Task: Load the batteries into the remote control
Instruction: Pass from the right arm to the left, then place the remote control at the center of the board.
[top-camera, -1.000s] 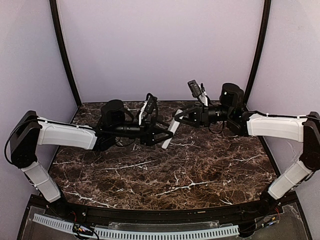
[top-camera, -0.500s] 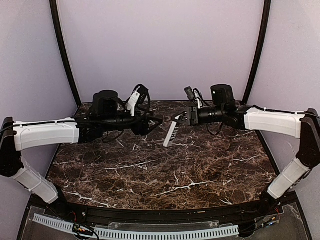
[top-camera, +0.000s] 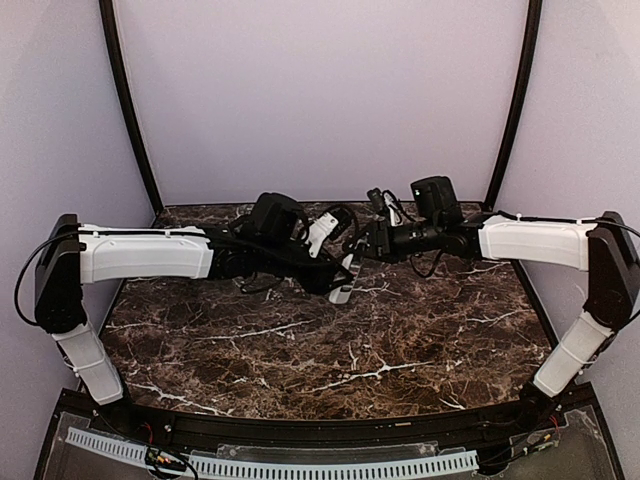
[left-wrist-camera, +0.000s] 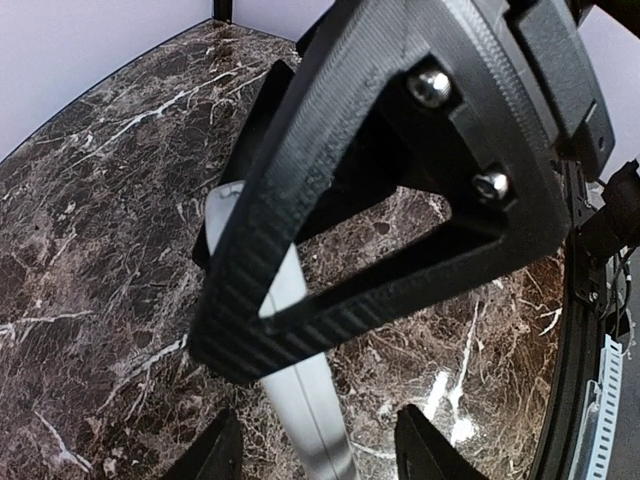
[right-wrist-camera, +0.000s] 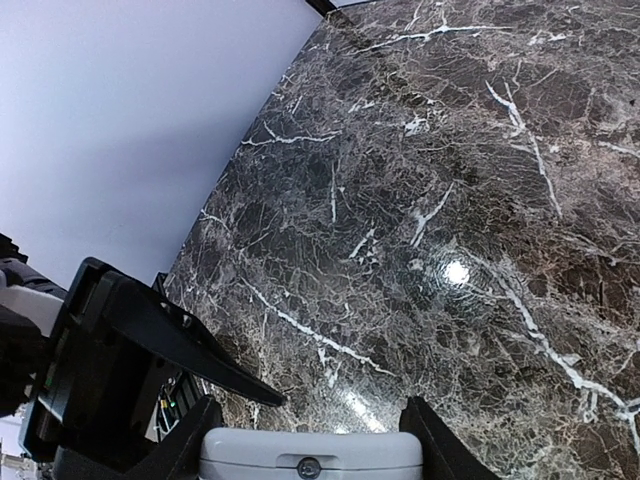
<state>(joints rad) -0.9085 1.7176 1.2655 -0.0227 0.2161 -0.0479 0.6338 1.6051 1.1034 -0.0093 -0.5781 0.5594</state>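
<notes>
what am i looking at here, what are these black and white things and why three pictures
These are two robot arms bolted at the near edge of a dark marble table. The wide picture comes from a fixed camera above and behind them. The other two come from a small camera on each wrist, looking along that arm's own two fingers. The right hand grips one end of a slim white remote control. The left hand has a finger on either side of the remote with gaps showing, so it looks open.
</notes>
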